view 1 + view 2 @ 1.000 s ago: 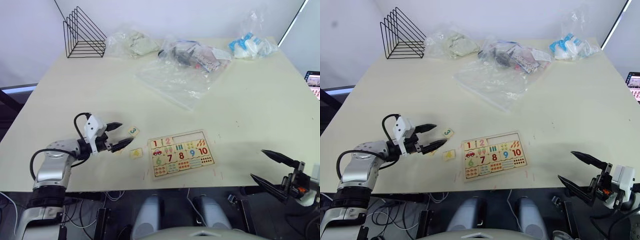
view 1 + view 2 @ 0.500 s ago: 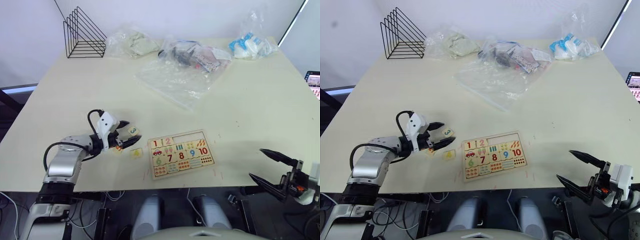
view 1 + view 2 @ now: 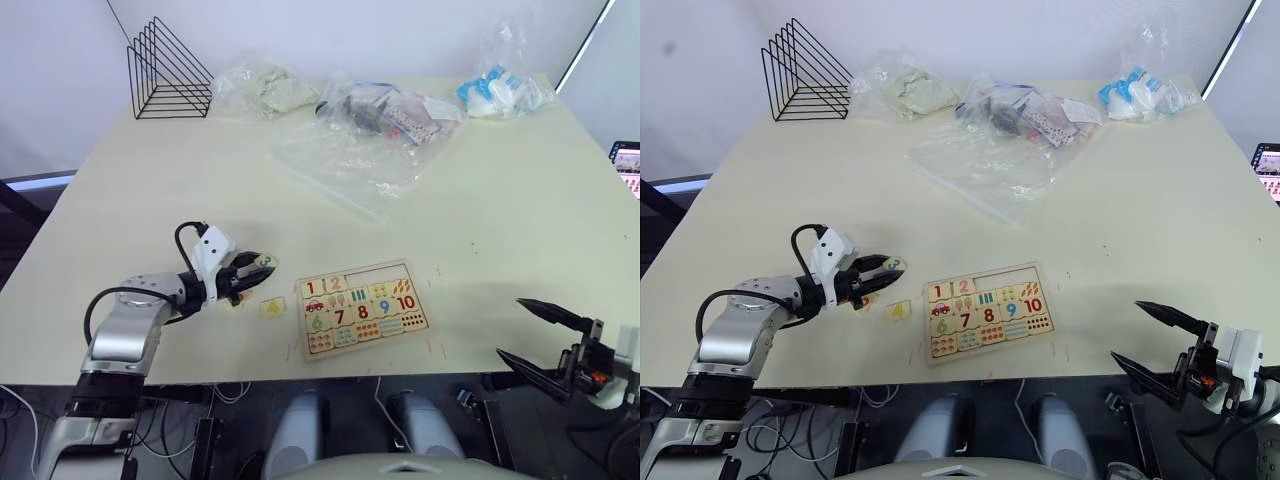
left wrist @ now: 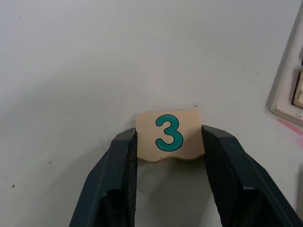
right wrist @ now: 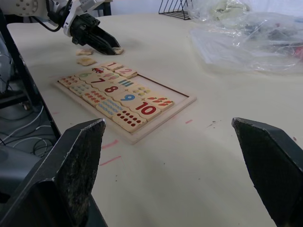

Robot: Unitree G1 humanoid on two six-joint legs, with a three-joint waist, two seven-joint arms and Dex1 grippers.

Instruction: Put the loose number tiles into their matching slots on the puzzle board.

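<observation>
Teal "3" tile (image 4: 170, 135) clenched between left end effector (image 4: 169, 146) fingers on the bench (image 3: 480, 220); next, lifting toward puzzle board's (image 3: 363, 307) empty slots (image 3: 380, 272). Right end effector (image 3: 1148, 340) spread, idle.

tile 3 (image 4: 169, 135): pale wood, teal digit | puzzle board (image 3: 362, 307): light wood, multicoloured numbers | pincer fingers (image 4: 120, 175): dark

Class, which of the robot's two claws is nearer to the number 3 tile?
Left. The left claw has its fingers on both sides of the number 3 tile, gripping it beside the puzzle board. The right claw hangs open past the board's right side, near the table edge.
</observation>
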